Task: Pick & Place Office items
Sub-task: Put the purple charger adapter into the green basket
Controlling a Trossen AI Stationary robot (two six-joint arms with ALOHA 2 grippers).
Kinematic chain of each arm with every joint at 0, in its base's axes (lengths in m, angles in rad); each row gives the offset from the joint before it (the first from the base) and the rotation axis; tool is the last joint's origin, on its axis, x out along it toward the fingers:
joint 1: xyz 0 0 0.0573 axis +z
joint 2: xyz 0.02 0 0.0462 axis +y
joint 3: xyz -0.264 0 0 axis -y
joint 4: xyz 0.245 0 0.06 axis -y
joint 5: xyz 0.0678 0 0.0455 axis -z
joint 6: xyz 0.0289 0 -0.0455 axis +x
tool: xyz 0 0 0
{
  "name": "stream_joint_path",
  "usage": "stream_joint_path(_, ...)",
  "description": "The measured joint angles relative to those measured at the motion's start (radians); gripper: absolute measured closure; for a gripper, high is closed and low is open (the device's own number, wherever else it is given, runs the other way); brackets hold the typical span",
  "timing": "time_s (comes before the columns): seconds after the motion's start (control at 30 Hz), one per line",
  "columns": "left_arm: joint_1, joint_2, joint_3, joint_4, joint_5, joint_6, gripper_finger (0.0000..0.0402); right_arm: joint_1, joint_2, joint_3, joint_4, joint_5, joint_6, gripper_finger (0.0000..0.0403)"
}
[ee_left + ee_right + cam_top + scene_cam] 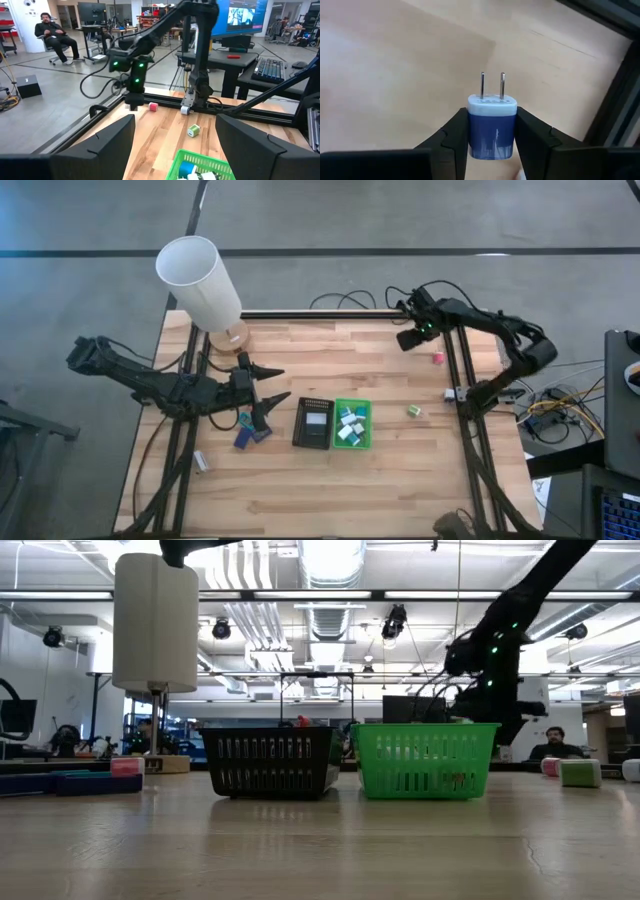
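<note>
Right wrist view: right tool (491, 131) clamps a blue plug adapter (491, 125), prongs pointing away, at the high view's upper right for carrying to the green tray (366, 420); left tool (272, 383) waits open, centre-left over the desk (400, 490).

Right gripper (492, 137) black, pinching blue plug charger (492, 131) with white cap and silver prongs, over pale wood table (395, 65). Near it: pink block (438, 357), green-white block (413, 411). Farther off: bright green slotted basket (352, 423), black slotted basket (312, 423), white lampshade (199, 281).
</note>
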Motion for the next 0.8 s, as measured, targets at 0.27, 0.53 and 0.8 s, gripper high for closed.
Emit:
stream_joint_path(0.27, 0.0, 0.0, 0.0, 0.0, 0.0, 0.0, 0.0117, 0.122, -0.276, -0.185, 0.109, -0.16, 0.049, 0.0285)
stream_joint_path(0.53, 0.0, 0.0, 0.0, 0.0, 0.0, 0.0, 0.0117, 0.354, -0.513, -0.316, 0.227, -0.167, 0.157, 0.0285)
stream_joint_path(0.8, 0.0, 0.0, 0.0, 0.0, 0.0, 0.0, 0.0117, 0.655, -0.633, -0.546, 0.702, -0.16, 0.287, 0.0285)
